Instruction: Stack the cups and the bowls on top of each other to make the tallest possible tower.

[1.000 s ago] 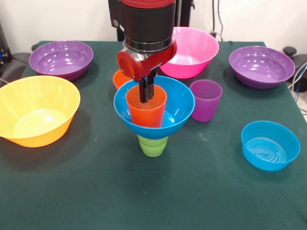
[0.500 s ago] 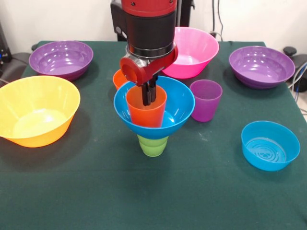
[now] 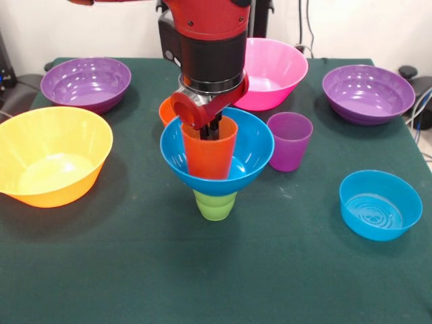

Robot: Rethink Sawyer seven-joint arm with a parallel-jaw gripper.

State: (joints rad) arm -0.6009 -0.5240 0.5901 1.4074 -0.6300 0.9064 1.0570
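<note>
The green cup (image 3: 214, 204) stands upright at the table's middle. The medium blue bowl (image 3: 255, 145) rests on it, and the orange cup (image 3: 209, 155) stands in that bowl, leaning a little. My gripper (image 3: 213, 129) reaches down into the orange cup from above, with its fingers close together at the cup's far wall, shut on it. Another orange cup (image 3: 167, 108) sits on the table behind the stack, mostly hidden by the wrist. The purple cup (image 3: 289, 142) stands just right of the stack.
The large yellow-orange bowl (image 3: 50, 155) is at the left and the large pink bowl (image 3: 277, 71) at the back. Purple bowls are at the back left (image 3: 86, 82) and back right (image 3: 368, 93). The small shallow blue bowl (image 3: 380, 204) is at the front right.
The wrist has come lower over the stack and shifted slightly right. The orange cup now stands a bit higher and leans in the blue bowl.
</note>
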